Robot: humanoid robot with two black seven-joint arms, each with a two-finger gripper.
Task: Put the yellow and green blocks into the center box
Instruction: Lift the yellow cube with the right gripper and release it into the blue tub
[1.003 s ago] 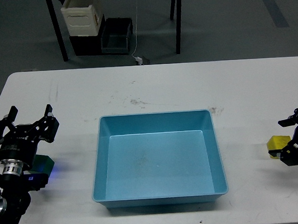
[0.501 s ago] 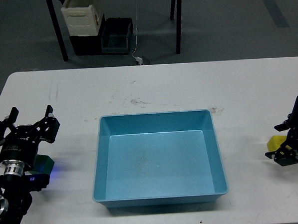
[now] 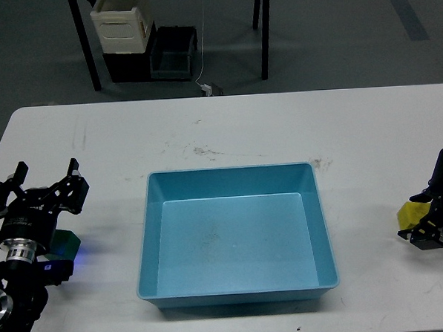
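The blue box (image 3: 148, 237) sits open and empty at the table's middle. A green block (image 3: 63, 239) lies on the table at the far left, partly hidden under my left gripper (image 3: 46, 181). That gripper is open, its two fingers spread wide just above and behind the block. A yellow block (image 3: 410, 213) lies on the table at the far right. My right gripper (image 3: 426, 235) has its fingers around it, one behind and one in front. It is dark and its two fingers are apart.
The white table (image 3: 227, 132) fills the lower part of the view. Behind it on the floor stand black table legs (image 3: 86, 47), a cream bin (image 3: 123, 26) and a dark crate (image 3: 172, 53).
My right gripper has turned downward and shifted slightly toward the front at the yellow block. My left gripper has hardly moved. The blocks have not moved.
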